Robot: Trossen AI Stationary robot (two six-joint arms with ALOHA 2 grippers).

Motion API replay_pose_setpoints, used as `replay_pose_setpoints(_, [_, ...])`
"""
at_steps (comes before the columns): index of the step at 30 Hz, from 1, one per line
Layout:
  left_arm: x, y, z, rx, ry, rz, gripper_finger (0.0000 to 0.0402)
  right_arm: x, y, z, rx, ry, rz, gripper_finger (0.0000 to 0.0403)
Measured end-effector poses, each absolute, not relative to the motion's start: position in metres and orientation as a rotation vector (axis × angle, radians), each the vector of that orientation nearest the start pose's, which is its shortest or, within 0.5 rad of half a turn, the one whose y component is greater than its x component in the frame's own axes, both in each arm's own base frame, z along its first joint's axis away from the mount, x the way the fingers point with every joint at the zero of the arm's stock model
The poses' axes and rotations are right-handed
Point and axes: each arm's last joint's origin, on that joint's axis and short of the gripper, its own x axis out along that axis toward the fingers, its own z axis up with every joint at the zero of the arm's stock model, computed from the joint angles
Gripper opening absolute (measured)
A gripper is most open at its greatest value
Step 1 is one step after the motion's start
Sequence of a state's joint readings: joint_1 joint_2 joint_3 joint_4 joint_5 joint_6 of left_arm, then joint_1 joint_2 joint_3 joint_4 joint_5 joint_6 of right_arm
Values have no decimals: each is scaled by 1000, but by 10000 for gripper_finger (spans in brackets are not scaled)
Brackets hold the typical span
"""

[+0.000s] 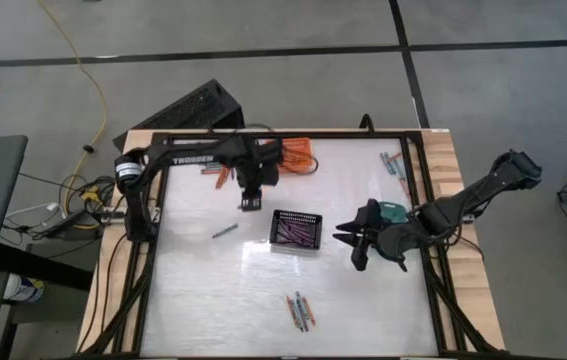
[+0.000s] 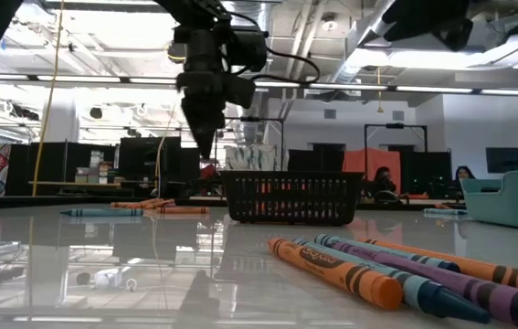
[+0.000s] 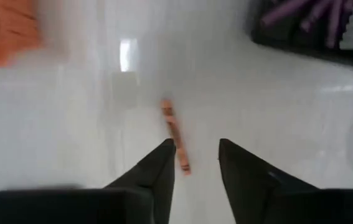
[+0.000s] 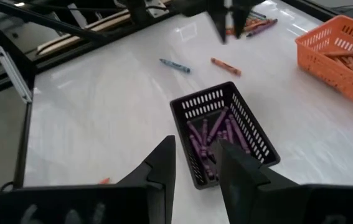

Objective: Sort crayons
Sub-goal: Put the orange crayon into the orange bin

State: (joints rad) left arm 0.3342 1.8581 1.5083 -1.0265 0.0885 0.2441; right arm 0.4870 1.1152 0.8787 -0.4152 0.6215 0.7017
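Beside the black basket (image 1: 296,229), an orange crayon (image 3: 175,135) lies on the glossy desk (image 1: 223,290) under our spread, empty left pincer (image 1: 252,201). Light, stiff, prone to rolling: we'd pinch mid-length.

Two dark jointed arms, the left arm (image 1: 198,155) lettered TROSSEN in white, with tapered black fingers (image 3: 157,171).

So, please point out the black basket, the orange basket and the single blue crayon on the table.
black basket (image 4: 260,144): right wrist view, on its long side wall.
orange basket (image 4: 325,61): right wrist view, on its front mesh wall.
blue crayon (image 4: 175,65): right wrist view, mid-length of the stick.
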Motion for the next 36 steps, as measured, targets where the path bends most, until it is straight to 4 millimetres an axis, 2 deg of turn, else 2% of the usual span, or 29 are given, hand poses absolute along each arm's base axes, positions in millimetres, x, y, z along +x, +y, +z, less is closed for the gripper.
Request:
replay_pose_setpoints(4, [339, 102, 213, -65, 1350, 56, 130, 211, 89, 287, 349, 481, -309, 111])
replay_pose_setpoints(7, [332, 98, 194, -79, 1358, 82, 129, 211, 89, 287, 350, 482, -308, 111])
replay_pose_setpoints(19, [314, 104, 154, -102, 1352, 155, 127, 211, 89, 287, 361, 489, -286, 111])
replay_pose_setpoints(23, [309, 107, 147, -128, 1338, 186, 122, 211, 89, 287, 363, 487, -286, 111])
replay_pose_setpoints(26, [305, 108, 144, -132, 1343, 190, 97, 211, 89, 287, 363, 487, -286, 111])
replay_pose_setpoints(31, [307, 108, 143, -109, 1331, 180, 18, 212, 89, 287, 363, 486, -289, 111])
replay_pose_setpoints(36, [307, 109, 143, -105, 1326, 176, 5, 212, 88, 287, 364, 486, -293, 111])
